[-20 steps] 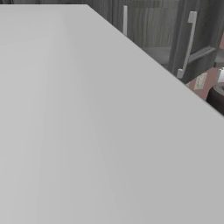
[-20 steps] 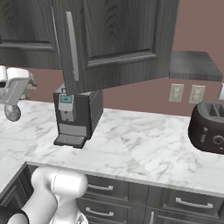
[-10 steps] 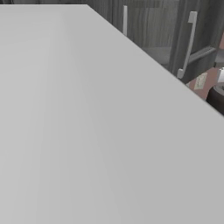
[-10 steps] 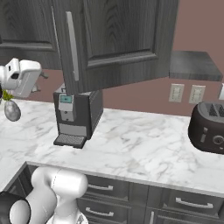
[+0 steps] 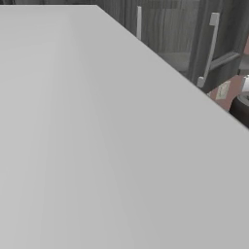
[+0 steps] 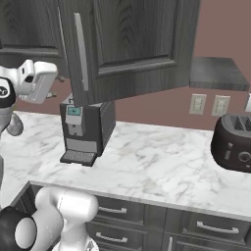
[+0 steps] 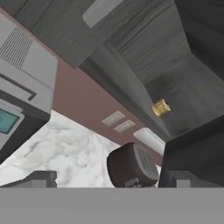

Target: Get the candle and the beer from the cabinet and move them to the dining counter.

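- I'm seeing the white two-finger gripper (image 6: 49,93) hanging at the far left of the right base view, raised above the white-grey marble worktop (image 6: 147,162), beside the edge of the open door of the dark charcoal wood-grain wall cabinet (image 6: 132,44).
- Jaws are standing spread wide, nothing between them; in the hand view the two dark fingertips (image 7: 39,178) are sitting far apart at the bottom.
- Hand camera is looking up and rolled into the cabinet interior: the small stubby pale-yellow candle (image 7: 161,107) is standing upright on the dark shelf, well apart from the gripper.
- I can't tell where the beer is.
- The dark boxy coffee machine (image 6: 86,130) is standing on the worktop under the open door; the black rounded toaster (image 6: 233,142) is sitting near the right end.
- Left base view is mostly looking at a flat pale grey panel (image 5: 97,146), with slim silver bar handles (image 5: 209,48) past it.
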